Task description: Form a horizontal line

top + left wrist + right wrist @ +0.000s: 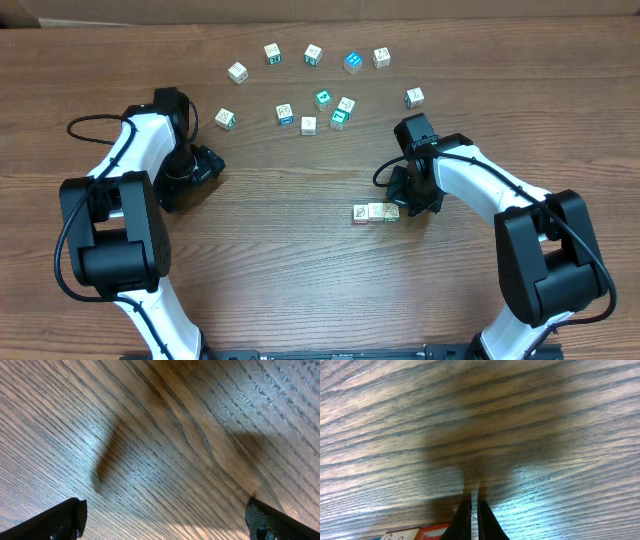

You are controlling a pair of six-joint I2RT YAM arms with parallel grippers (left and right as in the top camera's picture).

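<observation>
Brown wooden table point(300, 290) from above. Where is the horizontal line?

The horizontal line point(375, 212) lies right of the table's middle, a short row of touching cubes with tan and white tops and a greenish one at its right end. I count three; whether another sits under the arm I cannot tell.

And the arms?

The right gripper point(412, 203) is at the row's right end; whether it touches the end cube I cannot tell. The left gripper point(207, 168) rests well apart, on the left side. The loose cubes point(323, 99) are scattered along the far side, apart from the row.

Now the left wrist view?

Only wood grain, with the left gripper point(165, 517) spread wide: one black fingertip point(62, 520) at the lower left, the other at the lower right, nothing between them.

And the right wrist view?

The right gripper point(474, 520) has its fingers pressed together over bare wood, grasping nothing. At the bottom edge, left of the fingers, part of the horizontal line point(402, 535) peeks in: a white top and a red face beside it.
</observation>
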